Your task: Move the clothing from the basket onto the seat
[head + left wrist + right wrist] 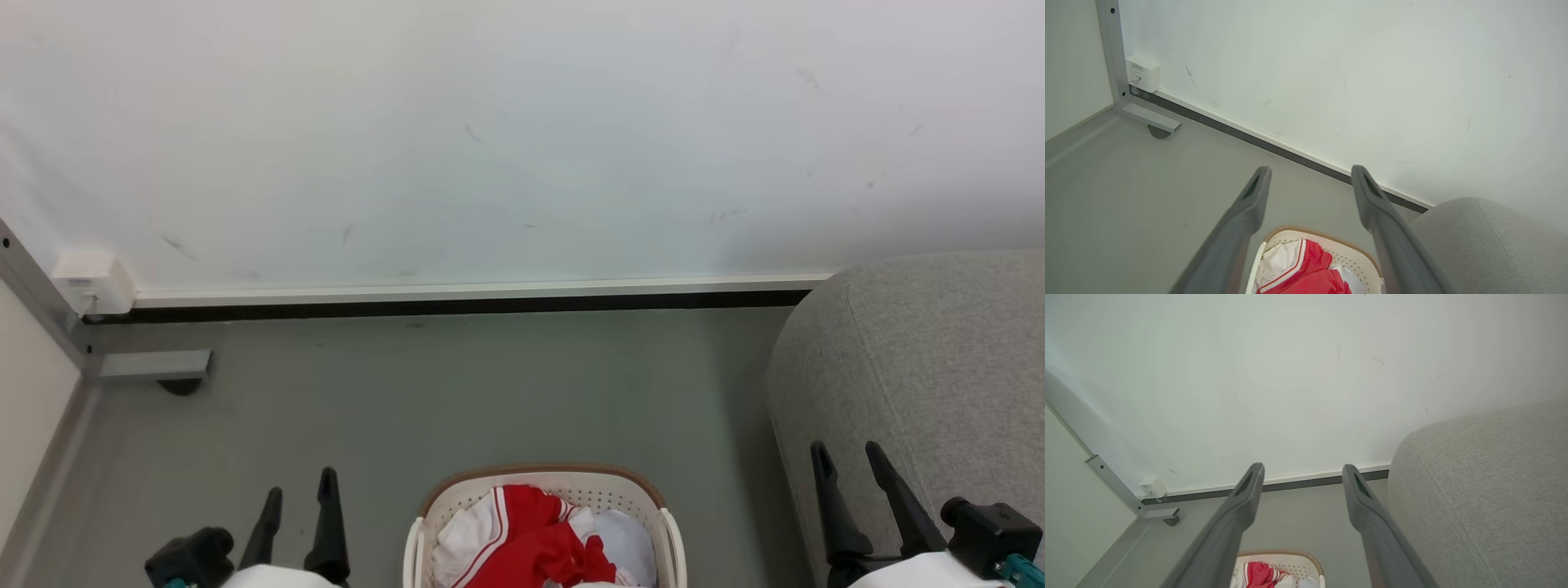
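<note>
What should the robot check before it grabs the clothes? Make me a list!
1. Left gripper open, nothing in it: ok.
2. Right gripper open, nothing in it: ok.
3. Clothing lies uncovered in the basket: ok.
4. Seat stands close on the basket's right: ok.
5. Whole basket in the head view: not ok, its near end is cut off.
6. How many pieces of clothing: cannot tell.
</note>
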### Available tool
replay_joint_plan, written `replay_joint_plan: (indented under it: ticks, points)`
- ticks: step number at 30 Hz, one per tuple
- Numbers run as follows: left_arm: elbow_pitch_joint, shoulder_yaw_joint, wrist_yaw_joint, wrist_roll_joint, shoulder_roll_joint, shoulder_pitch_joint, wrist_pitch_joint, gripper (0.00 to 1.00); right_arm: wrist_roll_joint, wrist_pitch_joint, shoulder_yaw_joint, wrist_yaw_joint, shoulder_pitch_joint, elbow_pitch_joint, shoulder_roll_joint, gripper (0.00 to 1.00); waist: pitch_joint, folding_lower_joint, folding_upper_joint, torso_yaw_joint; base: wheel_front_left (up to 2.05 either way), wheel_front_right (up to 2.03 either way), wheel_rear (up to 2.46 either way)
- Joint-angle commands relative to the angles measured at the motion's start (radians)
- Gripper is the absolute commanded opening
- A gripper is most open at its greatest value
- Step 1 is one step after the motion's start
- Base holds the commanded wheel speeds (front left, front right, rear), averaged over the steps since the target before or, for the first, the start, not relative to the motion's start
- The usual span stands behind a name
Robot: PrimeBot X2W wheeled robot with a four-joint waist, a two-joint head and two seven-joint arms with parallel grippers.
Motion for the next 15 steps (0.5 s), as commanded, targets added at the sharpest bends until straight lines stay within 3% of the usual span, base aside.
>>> replay_joint_plan:
  ticks: [1, 15]
  points:
    - [-0.014, -0.002, 0.006, 0.033, 0.012, 0.001, -0.009, 1.00, -0.032, -0.009, 0.002, -0.001, -0.016, -0.004, -0.007, 1.00, 0.000, 0.0000, -0.0001, -0.001, 0.00, 0.00, 0.00]
    - [-0.029, -0.034, 0.035, 0.177, 0.028, 0.013, -0.044, 1.00, -0.141, -0.044, -0.010, -0.001, -0.005, 0.011, 0.005, 1.00, 0.003, 0.0000, -0.0001, -0.008, 0.00, 0.00, 0.00]
